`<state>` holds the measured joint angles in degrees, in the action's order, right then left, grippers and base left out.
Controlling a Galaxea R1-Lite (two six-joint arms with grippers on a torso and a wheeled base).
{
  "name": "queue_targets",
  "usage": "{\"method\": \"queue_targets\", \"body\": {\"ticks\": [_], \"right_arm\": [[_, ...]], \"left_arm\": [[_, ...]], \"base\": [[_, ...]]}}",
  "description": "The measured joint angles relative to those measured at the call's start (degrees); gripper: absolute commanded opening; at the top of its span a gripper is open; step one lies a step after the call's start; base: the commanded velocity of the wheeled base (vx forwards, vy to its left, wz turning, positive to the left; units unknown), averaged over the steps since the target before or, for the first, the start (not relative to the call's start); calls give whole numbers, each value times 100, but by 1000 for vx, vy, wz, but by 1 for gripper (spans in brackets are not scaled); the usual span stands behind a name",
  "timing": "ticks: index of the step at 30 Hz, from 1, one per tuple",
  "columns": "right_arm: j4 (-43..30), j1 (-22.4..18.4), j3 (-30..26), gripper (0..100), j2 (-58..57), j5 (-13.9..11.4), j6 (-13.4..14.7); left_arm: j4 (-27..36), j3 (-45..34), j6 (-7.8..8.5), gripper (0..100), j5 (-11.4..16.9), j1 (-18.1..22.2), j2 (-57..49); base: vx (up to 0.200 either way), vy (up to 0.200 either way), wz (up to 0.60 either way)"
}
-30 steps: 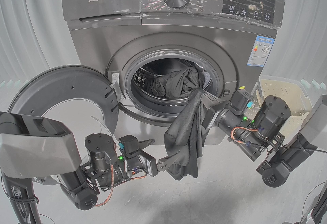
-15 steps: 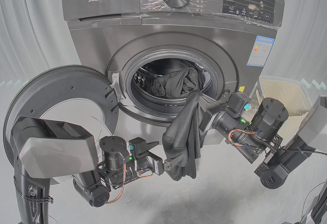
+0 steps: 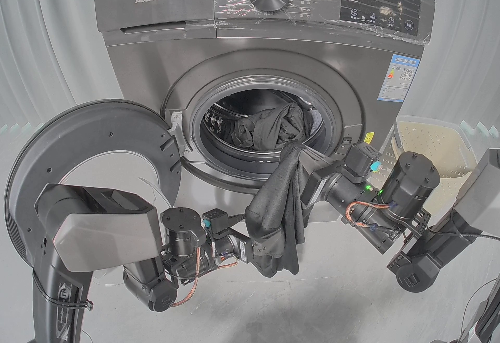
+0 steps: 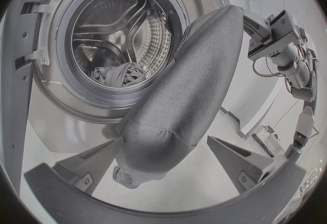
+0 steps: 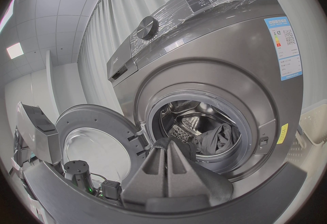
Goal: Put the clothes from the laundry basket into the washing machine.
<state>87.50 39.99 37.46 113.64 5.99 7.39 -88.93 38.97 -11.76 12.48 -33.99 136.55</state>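
A dark garment (image 3: 278,203) hangs in front of the washing machine (image 3: 172,63), with its top held at the lower right rim of the drum opening. My right gripper (image 3: 307,151) is shut on that top end; in the right wrist view the closed fingers (image 5: 167,153) pinch the cloth (image 5: 211,180). My left gripper (image 3: 260,244) is open low down. Its two fingers stand on either side of the garment's lower bulge (image 4: 184,98), without closing. Another dark piece of clothing (image 3: 271,128) lies inside the drum (image 4: 117,75).
The round door (image 3: 88,141) is swung wide open to the left, close behind my left arm. A cream laundry basket (image 3: 437,146) stands to the right of the machine, behind my right arm. Bare grey floor (image 3: 338,297) lies below the garment.
My left arm has moved right toward the hanging garment, so its open fingers now straddle the lower end. My right gripper has shifted slightly left with the cloth.
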Motion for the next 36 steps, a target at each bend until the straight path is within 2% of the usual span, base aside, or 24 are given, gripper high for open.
{"method": "queue_targets", "body": {"ticks": [4, 5, 11, 24, 30, 36], "right_arm": [[9, 6, -21, 0, 0, 0, 7], [9, 6, -26, 0, 0, 0, 7], [11, -2, -52, 0, 0, 0, 9], [6, -40, -72, 0, 11, 0, 16], [9, -68, -73, 0, 61, 0, 20], [44, -83, -119, 0, 177, -5, 46]], "left_arm": [[-2, 154, 2, 100, -11, 6, 96], [2, 206, 6, 0, -23, 6, 129], [6, 435, 106, 0, -44, 78, 286], [-5, 485, 154, 0, -63, 262, 155], [0, 118, 173, 0, -59, 288, -402], [0, -563, 266, 0, -23, 328, -1436]], "base": [[0, 0, 0], [0, 0, 0], [0, 0, 0], [0, 0, 0], [0, 0, 0], [0, 0, 0]]}}
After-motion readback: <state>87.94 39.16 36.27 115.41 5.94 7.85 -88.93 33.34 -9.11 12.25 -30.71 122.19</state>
